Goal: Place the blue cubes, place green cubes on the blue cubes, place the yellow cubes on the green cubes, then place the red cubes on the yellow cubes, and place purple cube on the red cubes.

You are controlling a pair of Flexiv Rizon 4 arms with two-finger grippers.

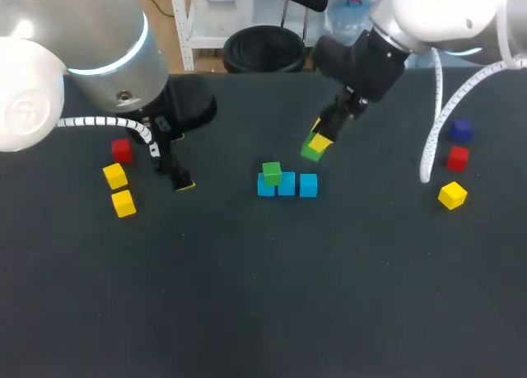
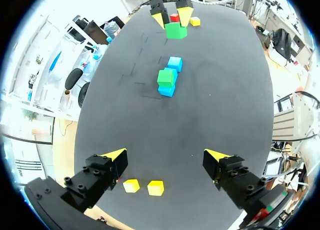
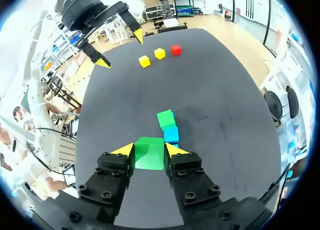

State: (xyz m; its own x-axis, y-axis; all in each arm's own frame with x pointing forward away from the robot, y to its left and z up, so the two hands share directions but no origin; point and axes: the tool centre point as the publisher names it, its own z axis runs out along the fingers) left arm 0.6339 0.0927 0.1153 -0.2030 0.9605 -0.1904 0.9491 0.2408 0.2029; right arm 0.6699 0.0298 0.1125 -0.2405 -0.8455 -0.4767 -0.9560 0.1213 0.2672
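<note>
Right wrist view has the right fingers [image 3: 174,151] pinching a green cube [image 3: 150,153] from two sides, clear of the desk [image 1: 247,296]. Ahead of it lie the blue cubes [image 1: 286,184], three in a row at the head view's centre. A second green cube [image 1: 271,173] sits on the row's left end. The held cube looks slightly tilted, so I judge it should be levelled first. It can then be centred over a bare blue cube, lowered straight until it seats, and released gently so it does not nudge its green neighbour. The left fingers [image 2: 116,156] stand wide and empty at the head view's left, well apart from the row.
</note>
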